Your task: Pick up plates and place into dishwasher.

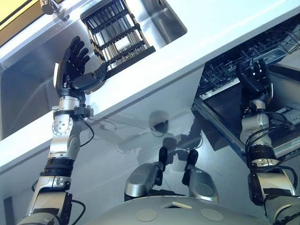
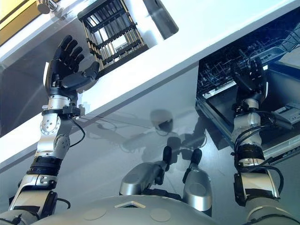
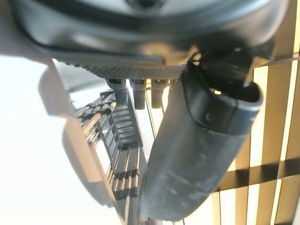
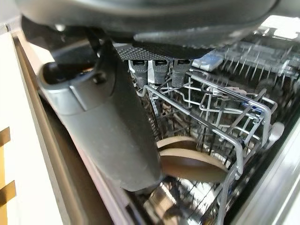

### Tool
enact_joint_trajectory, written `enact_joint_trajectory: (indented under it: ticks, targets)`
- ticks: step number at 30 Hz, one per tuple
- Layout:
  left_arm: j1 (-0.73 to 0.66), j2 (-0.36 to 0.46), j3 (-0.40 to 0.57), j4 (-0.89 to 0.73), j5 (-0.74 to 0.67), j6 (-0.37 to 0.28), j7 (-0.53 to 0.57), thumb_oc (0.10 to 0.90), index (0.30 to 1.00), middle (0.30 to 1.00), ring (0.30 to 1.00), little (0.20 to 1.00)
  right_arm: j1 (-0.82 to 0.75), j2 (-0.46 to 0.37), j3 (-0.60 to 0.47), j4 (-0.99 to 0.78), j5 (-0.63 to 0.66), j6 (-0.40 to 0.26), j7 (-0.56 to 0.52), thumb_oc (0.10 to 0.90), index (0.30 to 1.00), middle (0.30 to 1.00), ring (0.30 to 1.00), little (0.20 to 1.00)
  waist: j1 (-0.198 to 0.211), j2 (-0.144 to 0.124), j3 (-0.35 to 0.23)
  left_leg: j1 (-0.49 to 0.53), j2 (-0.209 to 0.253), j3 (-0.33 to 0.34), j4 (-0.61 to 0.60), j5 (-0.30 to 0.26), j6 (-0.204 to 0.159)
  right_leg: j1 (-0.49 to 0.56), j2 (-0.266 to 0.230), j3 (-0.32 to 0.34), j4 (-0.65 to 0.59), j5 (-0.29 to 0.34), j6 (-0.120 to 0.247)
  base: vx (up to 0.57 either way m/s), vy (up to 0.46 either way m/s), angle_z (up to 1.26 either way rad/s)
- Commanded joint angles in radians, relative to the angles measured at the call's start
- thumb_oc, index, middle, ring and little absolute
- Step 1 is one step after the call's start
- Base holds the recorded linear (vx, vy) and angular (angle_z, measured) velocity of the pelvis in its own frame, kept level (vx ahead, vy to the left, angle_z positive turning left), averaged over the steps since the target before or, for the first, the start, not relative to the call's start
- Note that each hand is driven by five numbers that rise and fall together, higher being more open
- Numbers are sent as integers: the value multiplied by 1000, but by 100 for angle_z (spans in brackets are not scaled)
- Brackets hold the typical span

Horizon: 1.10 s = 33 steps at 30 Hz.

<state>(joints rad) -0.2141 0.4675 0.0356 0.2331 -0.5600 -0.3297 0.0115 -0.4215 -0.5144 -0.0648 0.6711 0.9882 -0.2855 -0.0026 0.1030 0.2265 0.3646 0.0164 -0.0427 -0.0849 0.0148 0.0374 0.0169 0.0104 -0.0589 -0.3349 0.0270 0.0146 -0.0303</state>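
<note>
While the left hand (image 1: 72, 65) hangs released beside the drying rack (image 1: 117, 33) at upper left, nothing is grasped. Right hand (image 1: 255, 77), likewise released, hovers over the dishwasher rack (image 4: 220, 103) holding brown plates (image 4: 192, 164).

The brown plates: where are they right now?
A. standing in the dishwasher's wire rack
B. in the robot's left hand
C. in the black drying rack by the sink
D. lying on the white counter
A: two brown plates stand on edge in the dishwasher rack, just past the open, empty right hand.
</note>
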Motion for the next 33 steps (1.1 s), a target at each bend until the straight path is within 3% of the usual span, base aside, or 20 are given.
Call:
enact_joint_trajectory:
  ticks: [1, 3, 4, 6, 14, 22, 33]
  targets:
    - [62, 99, 14, 1, -28, -35, -3, 800, 900, 900, 900, 900, -306, 107, 243, -234, -174, -151, 154, 800, 900, 900, 900, 900, 116, -101, -91, -61, -90, -25, 119, -113, 29, -68, -76, 22, 321, -232, 35, 79, 18, 1]
    - [65, 101, 12, 2, -26, -37, -10, 800, 900, 900, 900, 900, -316, 109, 248, -225, -273, -139, 29, 800, 900, 900, 900, 900, 122, -111, -96, -56, -93, -21, 122, -119, 35, -59, -77, 23, 309, -222, 43, 59, 15, 5]
    - [68, 99, 12, -4, -26, -35, -9, 800, 900, 900, 900, 900, -309, 109, 243, -217, -406, -108, -72, 800, 900, 900, 900, 900, 121, -117, -97, -51, -95, -19, 126, -125, 38, -53, -76, 27, 304, -218, 49, 45, 17, 6]
    - [79, 100, 17, -38, -21, -28, 4, 800, 900, 900, 900, 900, -266, 84, 249, -211, -540, -31, -172, 800, 900, 900, 900, 900, 114, -129, -100, -49, -95, -7, 131, -130, 46, -47, -72, 39, 283, -201, 58, 11, 4, 2]
    - [89, 87, 46, -78, 15, -38, 20, 800, 900, 900, 900, 900, -43, 5, 197, -132, -667, 146, -217, 800, 900, 900, 900, 900, 67, -166, -93, -26, -79, 43, 142, -156, 64, -37, -65, 79, 261, -162, 91, -19, -21, -8]
    - [107, 71, 90, -99, 31, -29, 45, 800, 900, 900, 900, 900, 206, 1, 40, -133, -650, 120, -200, 800, 900, 900, 900, 900, -1, -182, -116, 26, -63, 89, 60, -145, 68, -35, -42, 122, 238, -132, 118, -18, -28, -19]
    - [86, 72, 102, -92, 41, -23, 61, 800, 900, 900, 900, 900, 285, -7, -65, -144, -607, 105, -186, 800, 900, 900, 900, 900, -60, -189, -118, 43, -50, 131, 39, -152, 61, -29, -11, 148, 186, -146, 113, -31, -40, -15]
